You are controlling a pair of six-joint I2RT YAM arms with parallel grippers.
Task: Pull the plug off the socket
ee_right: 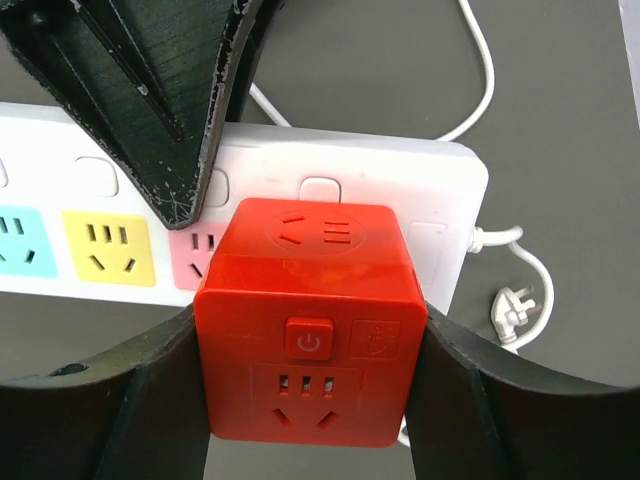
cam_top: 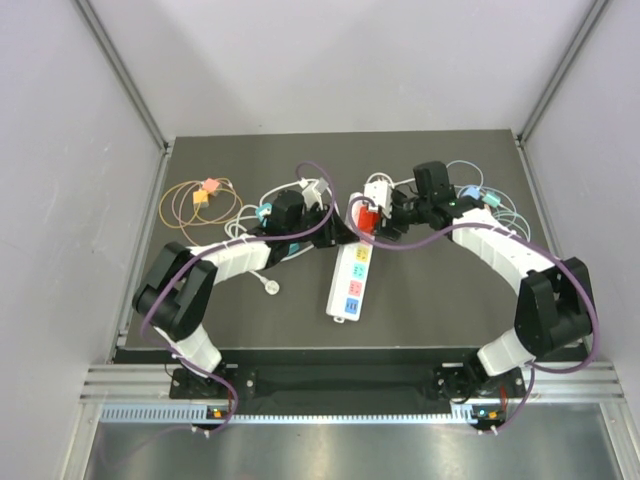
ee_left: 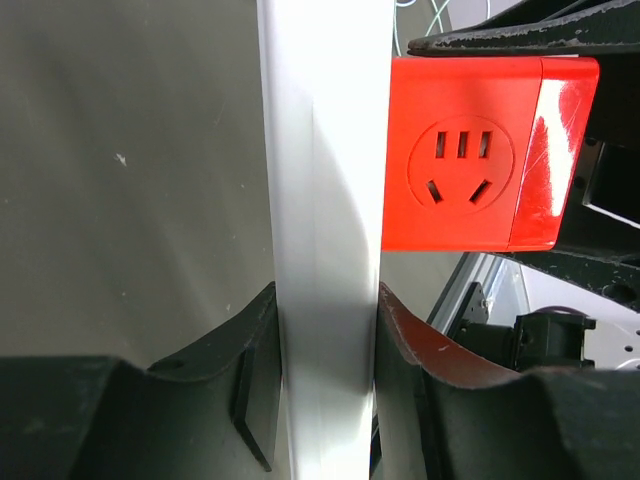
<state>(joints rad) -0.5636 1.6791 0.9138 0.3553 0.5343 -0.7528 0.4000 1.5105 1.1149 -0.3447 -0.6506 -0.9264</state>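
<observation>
**A:** Where does everything sit?

**B:** Above the dark, matt tabletop (cam_top: 430,300). The socket (ee_left: 325,200), a long bar of smooth white plastic with square edges, runs straight between the left fingers (ee_left: 225,350). They are clenched on its outlet face and its back and pin it in place.

**A:** And the plug?

**B:** The plug (ee_right: 310,330) is a glossy red cube with softly rounded corners. It is seated in the socket's end outlet, just past the pink one. It fills the gap between the right fingers (ee_right: 140,400), which press on two opposite faces. I'd call that grasping.

**A:** How should the pull go?

**B:** I think it should go straight off the socket's face, in line with the pins, with no rocking or twisting. The left fingers should hold hard so the bar doesn't lift with the cube. Both plastics look slick, so a squeeze that is too light may slide up the red faces.

**A:** Any small details?

**B:** A square power button (ee_right: 309,338) sits on the cube's face between the right fingers, with outlet slots moulded below it. A thin white cord (ee_right: 482,60) leaves the socket's end beyond those fingers and looks clear of the pull.
</observation>
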